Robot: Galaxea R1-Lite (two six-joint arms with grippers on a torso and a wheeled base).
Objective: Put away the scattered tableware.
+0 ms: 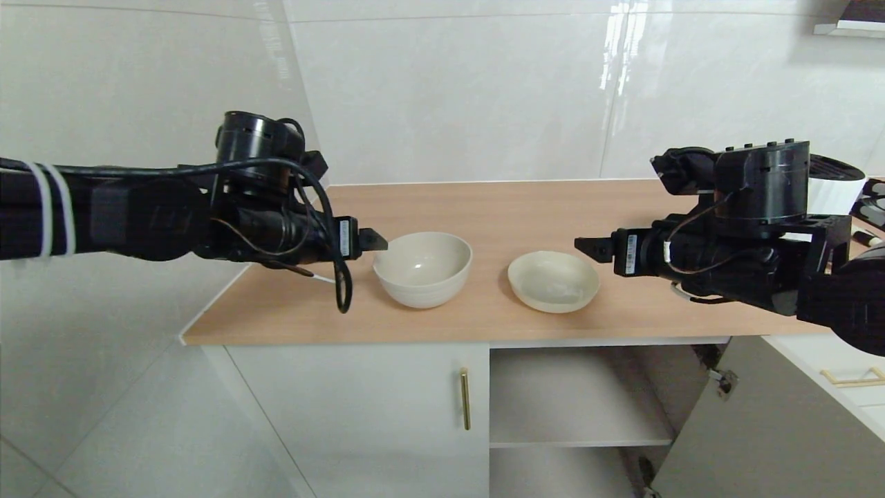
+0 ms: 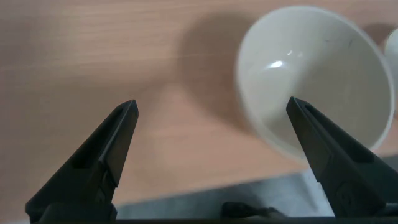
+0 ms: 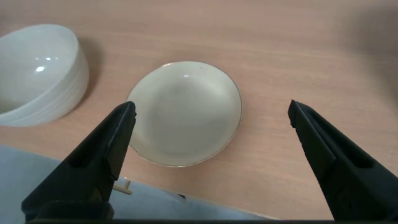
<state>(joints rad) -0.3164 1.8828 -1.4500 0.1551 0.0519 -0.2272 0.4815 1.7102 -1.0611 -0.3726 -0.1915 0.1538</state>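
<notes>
A deep white bowl (image 1: 423, 268) and a shallow cream dish (image 1: 553, 280) sit side by side on the wooden countertop (image 1: 525, 207), near its front edge. My left gripper (image 1: 377, 241) hovers just left of the bowl's rim, level with it. In the left wrist view this gripper (image 2: 211, 102) is open, with the bowl (image 2: 311, 87) lying beside one finger. My right gripper (image 1: 584, 246) hangs just right of the dish. It is open too (image 3: 211, 105), and the dish (image 3: 186, 112) lies below the gap between its fingers. The bowl (image 3: 37, 71) stands beyond.
Below the counter a cabinet compartment stands open with a white shelf (image 1: 574, 394); its door (image 1: 726, 415) is swung out to the right. The neighbouring door with a gold handle (image 1: 464, 398) is closed. A tiled wall backs the counter. Dark items (image 1: 836, 173) stand at the far right.
</notes>
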